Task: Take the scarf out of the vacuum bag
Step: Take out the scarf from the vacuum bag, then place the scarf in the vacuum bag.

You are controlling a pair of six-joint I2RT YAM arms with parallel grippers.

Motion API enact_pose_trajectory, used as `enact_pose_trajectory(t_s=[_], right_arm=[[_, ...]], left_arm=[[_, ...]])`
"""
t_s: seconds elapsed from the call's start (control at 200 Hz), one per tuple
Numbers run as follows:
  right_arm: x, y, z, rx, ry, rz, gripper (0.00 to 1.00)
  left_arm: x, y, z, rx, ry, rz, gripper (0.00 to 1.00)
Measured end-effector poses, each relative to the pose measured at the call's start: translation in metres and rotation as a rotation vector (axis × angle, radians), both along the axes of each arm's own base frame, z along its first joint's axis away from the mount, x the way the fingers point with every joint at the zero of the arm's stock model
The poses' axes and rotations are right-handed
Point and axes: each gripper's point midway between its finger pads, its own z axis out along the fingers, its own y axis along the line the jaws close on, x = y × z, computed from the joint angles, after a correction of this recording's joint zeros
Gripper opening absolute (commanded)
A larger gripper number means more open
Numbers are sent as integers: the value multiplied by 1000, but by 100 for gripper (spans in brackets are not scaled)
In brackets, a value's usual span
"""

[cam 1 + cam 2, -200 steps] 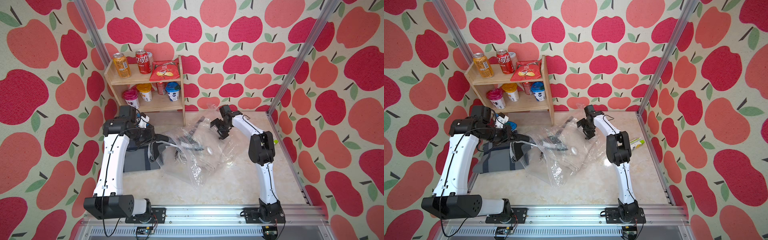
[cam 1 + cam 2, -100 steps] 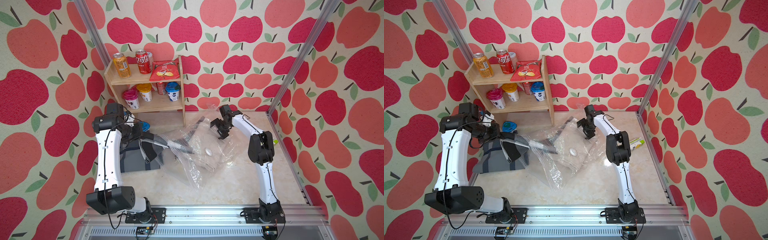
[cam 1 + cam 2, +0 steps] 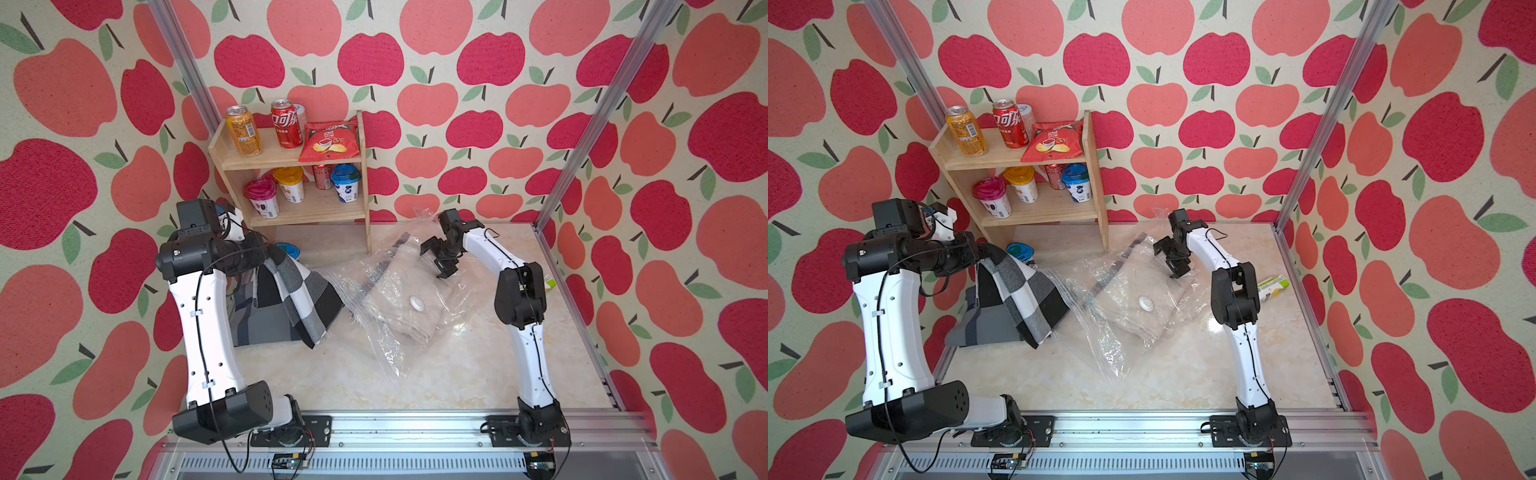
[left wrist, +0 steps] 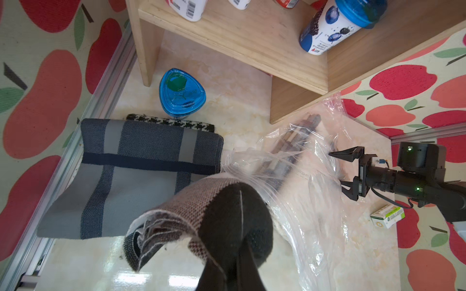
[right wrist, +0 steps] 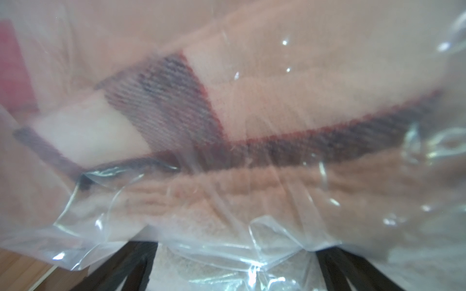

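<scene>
The scarf [image 3: 297, 291], checked black, grey and white, hangs from the left end effector [image 3: 977, 252], which is clenched on its upper end. Its long axis slopes down from there toward the right end effector [image 3: 435, 259]. Its low corner lies just beside the mouth of the vacuum bag [image 3: 374, 345], seemingly clear of it. The right end effector, spread wide and grasping nothing, hovers at the bag's far edge. Carrying the scarf away from the bag looks like the left arm's job.
</scene>
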Motion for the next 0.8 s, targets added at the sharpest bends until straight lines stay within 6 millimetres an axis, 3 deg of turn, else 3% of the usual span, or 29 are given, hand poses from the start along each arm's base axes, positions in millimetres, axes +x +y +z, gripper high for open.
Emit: enact_pose_trajectory(t_s=[0.21,0.335,0.585,0.8], right_arm=[[0,0,0,0,0,3,100],[1,0,0,0,0,3,100],[0,0,0,9,2,11,100],[0,0,0,14,4,15,100]], left_arm=[[39,0,14,-63,-98,-51,0],[41,4,10,-33,-151,-71,0],[-4,39,-56,98,-93,91,0],[-7,75,-109,167,-57,200,0]])
